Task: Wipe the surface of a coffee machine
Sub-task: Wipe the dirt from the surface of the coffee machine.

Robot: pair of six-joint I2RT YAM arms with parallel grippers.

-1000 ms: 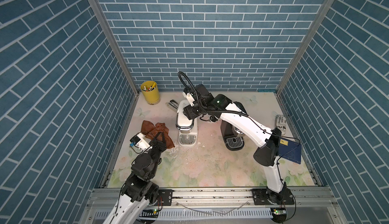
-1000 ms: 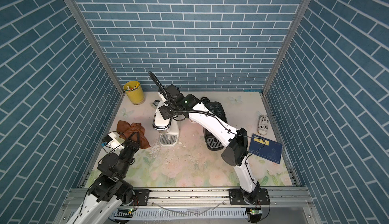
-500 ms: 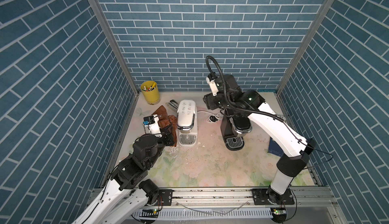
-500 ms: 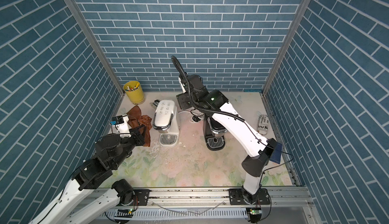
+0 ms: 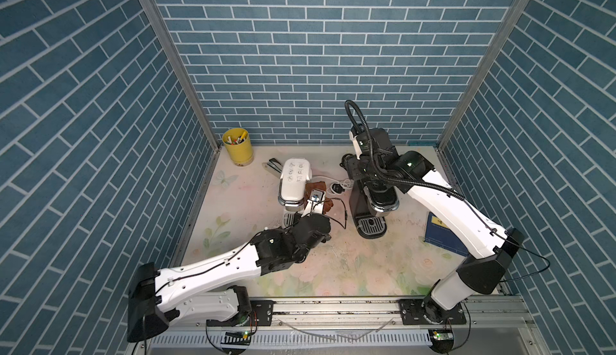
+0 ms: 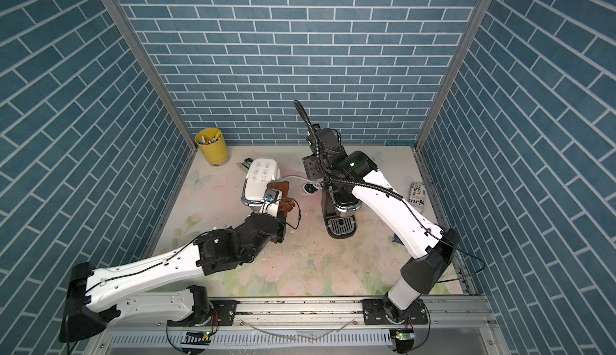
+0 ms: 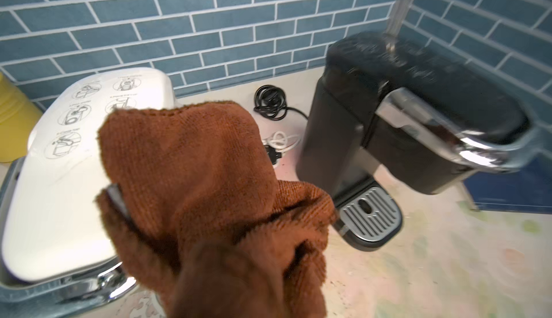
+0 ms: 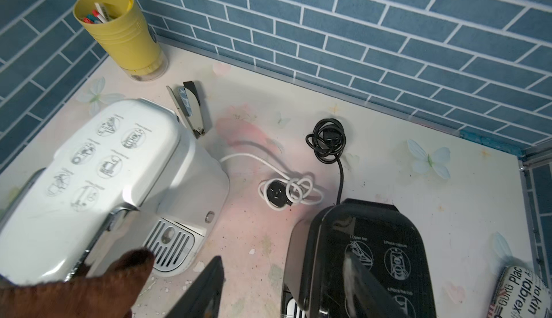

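A white coffee machine point(image 5: 295, 183) stands at the back left, and a black coffee machine point(image 5: 360, 203) stands to its right. My left gripper point(image 5: 319, 203) is shut on a brown cloth point(image 5: 328, 205), which hangs against the white machine's right side. In the left wrist view the cloth point(image 7: 194, 167) covers the fingers and part of the white machine point(image 7: 59, 182). My right gripper point(image 8: 282, 286) is open and holds nothing. One of its fingers is over the black machine's top point(image 8: 373, 241), the other over the table between the machines.
A yellow cup point(image 5: 237, 146) of pens stands in the back left corner, with a stapler point(image 5: 273, 166) next to it. A white cord and plug point(image 5: 338, 186) and a coiled black cord point(image 8: 327, 140) lie behind the machines. A blue book point(image 5: 443, 233) and a rolled packet point(image 6: 416, 198) lie at the right.
My left arm has swung to the right and carried the cloth from the left of the white machine to its right side. My right arm has swung from the white machine over to the black one.
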